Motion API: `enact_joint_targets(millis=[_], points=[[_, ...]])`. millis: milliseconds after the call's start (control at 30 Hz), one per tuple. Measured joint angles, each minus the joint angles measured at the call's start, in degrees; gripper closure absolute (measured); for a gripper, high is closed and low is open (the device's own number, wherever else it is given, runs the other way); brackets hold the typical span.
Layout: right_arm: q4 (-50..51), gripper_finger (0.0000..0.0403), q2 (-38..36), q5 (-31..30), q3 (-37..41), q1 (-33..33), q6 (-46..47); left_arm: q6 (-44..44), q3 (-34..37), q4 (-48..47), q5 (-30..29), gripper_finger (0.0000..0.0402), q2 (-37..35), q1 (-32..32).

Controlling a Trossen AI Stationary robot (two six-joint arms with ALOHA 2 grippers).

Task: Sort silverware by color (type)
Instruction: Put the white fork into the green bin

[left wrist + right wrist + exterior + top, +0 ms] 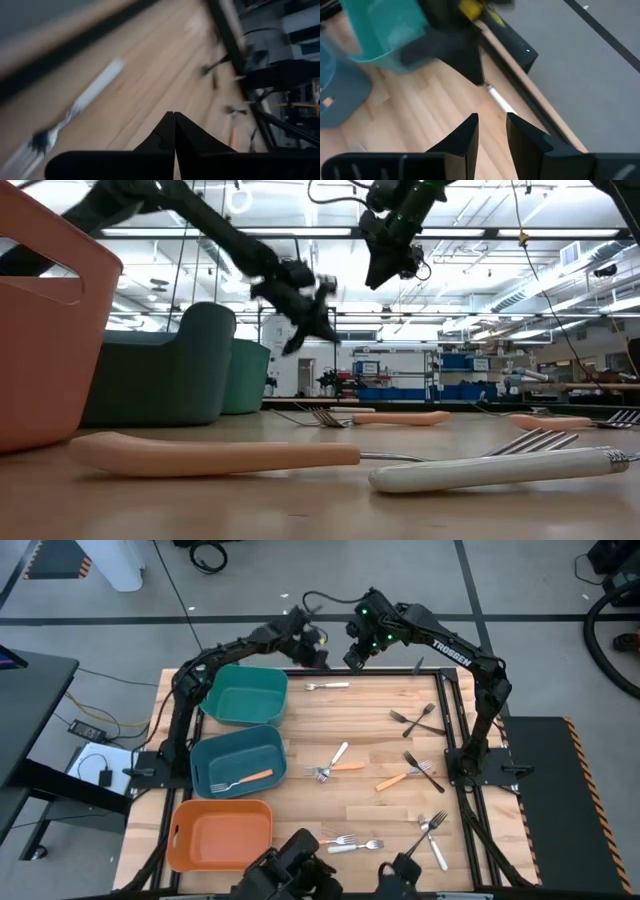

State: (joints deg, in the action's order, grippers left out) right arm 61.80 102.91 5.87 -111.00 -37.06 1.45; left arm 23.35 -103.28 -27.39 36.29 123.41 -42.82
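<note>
Wooden table (pixel 370 730), scattered forks (pixel 330 769), three bins (pixel 238 760)

We see a tabletop (pixel 360 730) of pale wood planks with smooth matt finish. The three bins (pixel 238 762) look like matt plastic. The forks (pixel 335 768) have shiny metal tines and smooth handles.
</note>
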Motion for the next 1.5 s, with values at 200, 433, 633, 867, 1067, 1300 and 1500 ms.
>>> enact_joint_targets(millis=[200, 433, 633, 867, 1067, 1300, 1500], points=[[-1.04, 0.0296, 0.02, 0.15, 0.00, -4.15, -3.29, -3.06, -8.46, -2.51, 0.12, 0.0395, -5.01, -0.97], [-6.57, 0.0296, 4.69, 3.82, 0.81, -7.89, -3.12, -3.18, -21.19, -7.51, -0.11, 0.0395, -8.93, -2.55], [-6.54, 0.0296, 12.34, 10.33, 0.90, -8.55, -3.75, -6.75, -31.65, -13.18, 0.13, 0.0395, -12.68, -1.89], [-9.53, 0.0296, 19.75, 12.02, 0.90, -8.53, -6.41, -8.19, -29.44, -18.27, -2.40, 0.0395, -19.42, -1.93], [-9.02, 0.0296, 25.27, 12.17, 0.90, -8.60, -10.29, -8.19, -29.41, -22.33, -4.92, 0.0395, -20.39, -1.31], [-8.64, 0.0296, 28.90, 12.16, 0.76, -8.40, -13.68, -10.07, -29.36, -24.45, -10.88, 0.0395, -19.90, 0.07], [-11.42, 0.0296, 29.58, 11.41, 0.74, -8.24, -14.93, -10.53, -29.36, -25.48, -13.83, 0.0395, -19.90, 0.63]])
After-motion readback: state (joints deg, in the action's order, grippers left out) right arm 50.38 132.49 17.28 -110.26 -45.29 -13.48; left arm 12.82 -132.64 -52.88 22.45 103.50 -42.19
